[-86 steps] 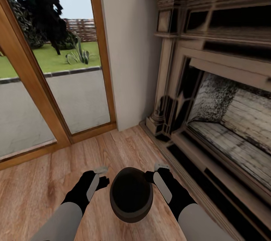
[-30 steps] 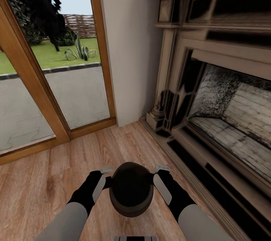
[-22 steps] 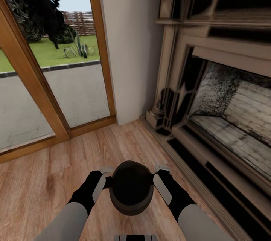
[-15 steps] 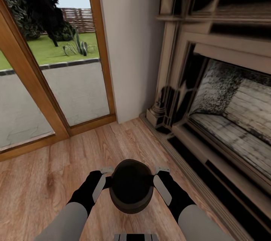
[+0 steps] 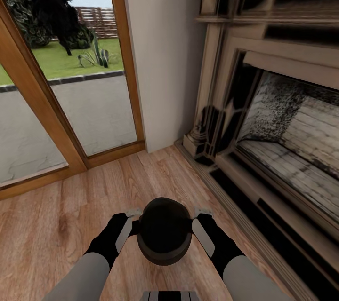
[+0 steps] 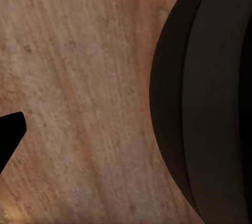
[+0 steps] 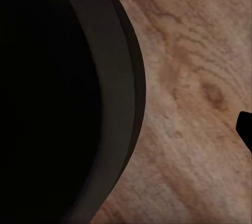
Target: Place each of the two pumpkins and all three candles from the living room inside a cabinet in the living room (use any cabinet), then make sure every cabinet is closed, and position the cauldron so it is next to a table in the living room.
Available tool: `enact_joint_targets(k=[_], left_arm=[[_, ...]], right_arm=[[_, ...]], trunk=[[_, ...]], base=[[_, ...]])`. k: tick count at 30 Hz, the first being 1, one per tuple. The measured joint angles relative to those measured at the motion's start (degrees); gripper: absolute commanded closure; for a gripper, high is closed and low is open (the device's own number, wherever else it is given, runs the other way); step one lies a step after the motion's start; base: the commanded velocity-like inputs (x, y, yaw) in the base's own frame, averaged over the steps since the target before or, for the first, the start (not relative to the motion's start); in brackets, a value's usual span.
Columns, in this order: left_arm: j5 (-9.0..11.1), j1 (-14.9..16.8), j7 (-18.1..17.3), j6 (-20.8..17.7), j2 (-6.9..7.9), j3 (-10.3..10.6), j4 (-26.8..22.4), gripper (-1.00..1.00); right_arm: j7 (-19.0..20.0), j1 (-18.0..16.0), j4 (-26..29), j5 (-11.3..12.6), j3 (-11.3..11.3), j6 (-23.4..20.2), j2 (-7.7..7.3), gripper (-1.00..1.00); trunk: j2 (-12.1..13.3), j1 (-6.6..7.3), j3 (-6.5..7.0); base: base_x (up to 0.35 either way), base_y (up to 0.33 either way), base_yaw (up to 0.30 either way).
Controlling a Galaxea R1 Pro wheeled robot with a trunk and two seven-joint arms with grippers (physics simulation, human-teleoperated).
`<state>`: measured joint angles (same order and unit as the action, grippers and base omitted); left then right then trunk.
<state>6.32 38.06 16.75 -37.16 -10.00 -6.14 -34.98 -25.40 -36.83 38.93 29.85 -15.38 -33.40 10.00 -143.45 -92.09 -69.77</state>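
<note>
**Grey sleeves, black wrists, pale finger pads**

Both forearms are smooth light-grey cylinders that narrow into matte black wrist housings. The left gripper [image 5: 133, 220] and the right gripper [image 5: 196, 218] are black, each carrying a long pale grey-beige panel along its outer finger and a small light-grey cap at the tip. A fingertip [image 6: 9, 134] appears as a flat black wedge in the left wrist view. At the lower edge of the head view sits a light-grey, dark-striped strip of the trunk [image 5: 169, 296].

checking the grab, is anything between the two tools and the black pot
Nothing visible is. The left tool and right tool sit against opposite sides of the pot, above bare wood floor, with no gap showing in the head view.
</note>
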Motion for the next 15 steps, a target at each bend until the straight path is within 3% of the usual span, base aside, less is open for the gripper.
enact_joint_targets(k=[15], left_arm=[[0.0,0.0,0.0,0.0,0.0,0.0,0.0,-1.0]], right_arm=[[0.0,0.0,-2.8,-0.4,0.0,0.2,0.0,-1.0]], trunk=[[0.0,0.0,0.0]], base=[[0.0,0.0,0.0]])
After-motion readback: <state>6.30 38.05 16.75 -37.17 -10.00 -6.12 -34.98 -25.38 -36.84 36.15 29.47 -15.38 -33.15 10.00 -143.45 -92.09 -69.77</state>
